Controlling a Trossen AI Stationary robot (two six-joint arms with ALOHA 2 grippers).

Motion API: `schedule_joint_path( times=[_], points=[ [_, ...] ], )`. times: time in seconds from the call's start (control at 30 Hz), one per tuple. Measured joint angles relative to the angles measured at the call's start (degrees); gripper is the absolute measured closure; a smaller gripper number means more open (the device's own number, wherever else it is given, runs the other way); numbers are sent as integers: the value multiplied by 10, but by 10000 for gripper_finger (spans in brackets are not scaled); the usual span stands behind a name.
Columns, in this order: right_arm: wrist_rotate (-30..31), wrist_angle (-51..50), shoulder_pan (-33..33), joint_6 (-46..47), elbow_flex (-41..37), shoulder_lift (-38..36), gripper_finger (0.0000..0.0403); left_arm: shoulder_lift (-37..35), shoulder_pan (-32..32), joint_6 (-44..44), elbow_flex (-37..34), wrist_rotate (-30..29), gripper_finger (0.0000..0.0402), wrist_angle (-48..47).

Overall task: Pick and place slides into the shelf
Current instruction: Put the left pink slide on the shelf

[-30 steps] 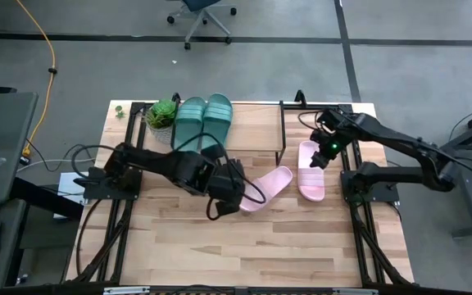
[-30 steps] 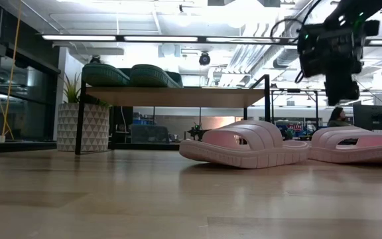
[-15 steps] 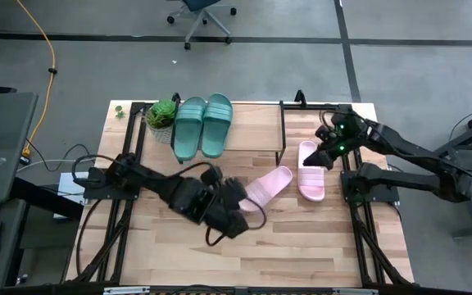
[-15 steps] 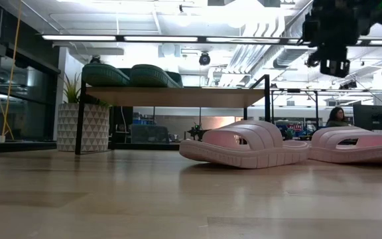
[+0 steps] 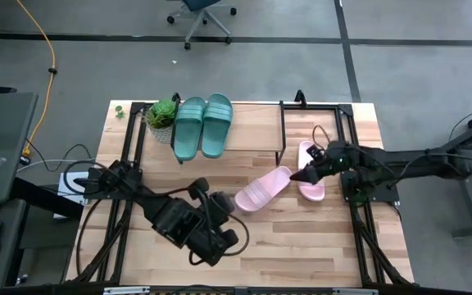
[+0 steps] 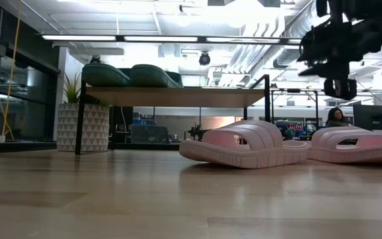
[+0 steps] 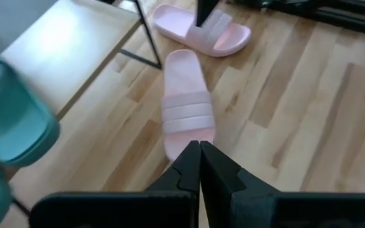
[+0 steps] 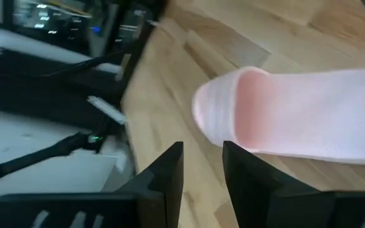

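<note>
A: 2 green slides (image 5: 203,125) sit on the shelf (image 5: 256,123); 2 pink ones lie on the worktop (image 5: 301,246). How should the right jaws (image 5: 308,174) take theirs?

B: Reach down at a slant to the near pink slide ahead of them, one finger on each side of the strap. They're parted, touching nothing.

A: Left jaws (image 7: 199,166)?

B: Clenched, empty, the near pink slide (image 7: 187,106) just ahead.
</note>
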Motion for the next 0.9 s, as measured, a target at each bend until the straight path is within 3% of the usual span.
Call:
schedule_joint_path(
  times=[0.17, 0.33, 0.57, 0.9],
  points=[
    [87, 41, 64, 30, -1, 64, 304, 0, -21, -16, 0, -10, 401, -19],
    [133, 124, 88, 70, -1, 142, 304, -1, -52, -20, 0, -19, 401, -18],
    [146, 173, 111, 87, 22, 242, 304, -1, -98, -34, 0, -52, 401, -18],
    [145, 172, 118, 70, 87, 341, 304, -27, -108, 36, 0, -49, 401, -18]
  ],
)
